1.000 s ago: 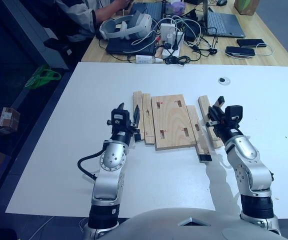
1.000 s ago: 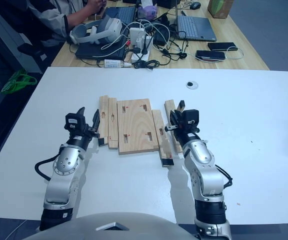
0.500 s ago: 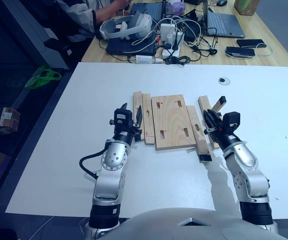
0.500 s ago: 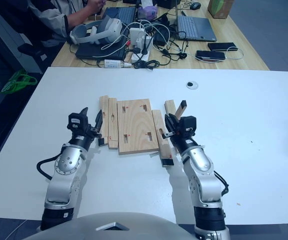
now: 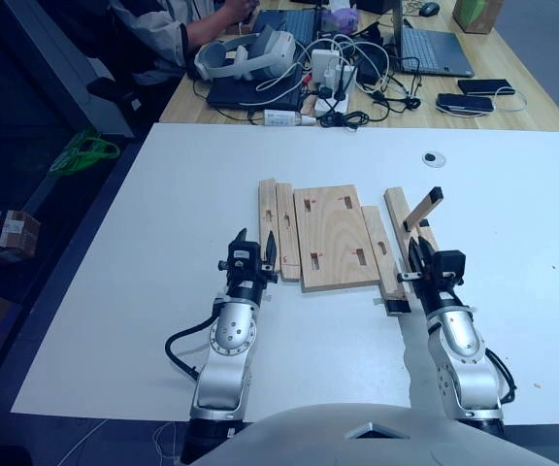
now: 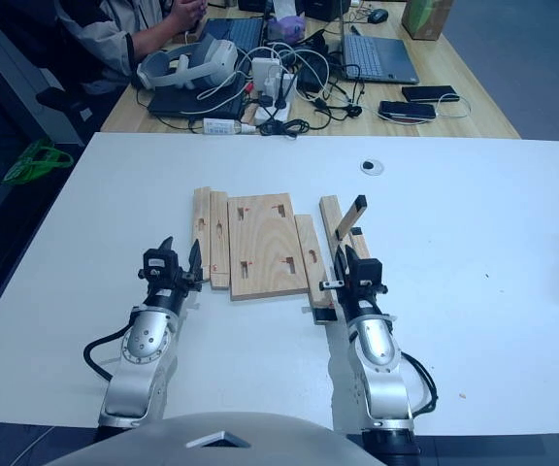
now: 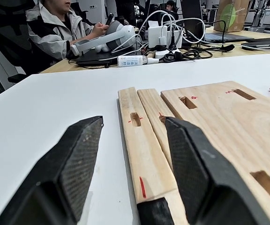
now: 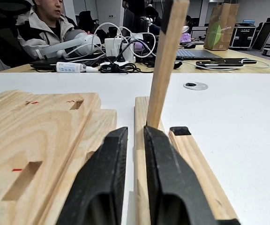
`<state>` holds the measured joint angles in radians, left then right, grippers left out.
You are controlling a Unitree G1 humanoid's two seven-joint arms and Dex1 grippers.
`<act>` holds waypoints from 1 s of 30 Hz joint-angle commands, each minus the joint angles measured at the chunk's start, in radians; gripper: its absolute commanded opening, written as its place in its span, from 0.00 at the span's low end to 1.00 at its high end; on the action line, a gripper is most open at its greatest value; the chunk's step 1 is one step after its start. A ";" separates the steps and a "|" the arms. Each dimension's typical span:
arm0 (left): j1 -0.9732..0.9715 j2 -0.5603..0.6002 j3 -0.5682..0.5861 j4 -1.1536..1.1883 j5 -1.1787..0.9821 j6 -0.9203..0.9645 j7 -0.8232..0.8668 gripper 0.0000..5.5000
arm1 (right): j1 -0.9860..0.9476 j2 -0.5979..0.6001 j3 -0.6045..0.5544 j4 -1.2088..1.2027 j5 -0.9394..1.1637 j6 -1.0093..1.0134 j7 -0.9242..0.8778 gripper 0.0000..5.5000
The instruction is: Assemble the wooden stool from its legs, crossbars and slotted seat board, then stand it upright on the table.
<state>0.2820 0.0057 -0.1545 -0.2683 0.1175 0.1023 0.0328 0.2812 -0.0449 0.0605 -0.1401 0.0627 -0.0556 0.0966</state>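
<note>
Wooden stool parts lie flat and unassembled in the middle of the white table point(image 5: 163, 243). The pale rectangular seat board with four slots point(image 5: 335, 236) sits in the centre of the group. Two flat wooden legs with slots lie side by side along its left edge: the outer leg point(image 5: 267, 199) and the inner leg point(image 5: 287, 228), which touches the board. On the board's right side another slotted leg with a black end cap point(image 5: 380, 252) lies against it. Just beyond that is a fourth wooden leg point(image 5: 395, 206), closer to the table's right edge.

My left gripper point(image 5: 254, 238) is low over the table at the near end of the left pair. Its jaws are partly open and hold nothing, and its dark fingers point(image 7: 74, 164) straddle the outer leg's black-capped near end.

My right gripper point(image 8: 135, 133) is at the near end of the right-hand legs. Its jaws are almost together, with only a thin gap. As far as I can tell they hold nothing and are just short of the lower end of a thin wooden crossbar with a dark tip point(image 5: 422, 208). That crossbar tilts up off the table, with its far end raised.

A small round disc point(image 5: 438, 155) lies near the table's far edge, well apart from the parts.
</note>
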 commanded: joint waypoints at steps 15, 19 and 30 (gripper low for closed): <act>0.014 -0.028 0.048 0.028 -0.084 -0.110 -0.008 0.45 | 0.006 0.030 -0.022 -0.011 0.000 -0.085 -0.018 0.10; 0.017 -0.038 0.048 0.022 -0.091 -0.115 -0.007 0.45 | 0.012 0.029 -0.012 -0.014 -0.014 -0.083 -0.020 0.10; 0.009 -0.048 0.039 0.030 -0.080 -0.112 -0.010 0.45 | 0.004 0.019 -0.010 -0.008 -0.016 -0.082 -0.008 0.10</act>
<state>0.2957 -0.0397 -0.1106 -0.2484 0.0309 -0.0144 0.0207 0.2924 -0.0197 0.0496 -0.1426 0.0507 -0.1355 0.0854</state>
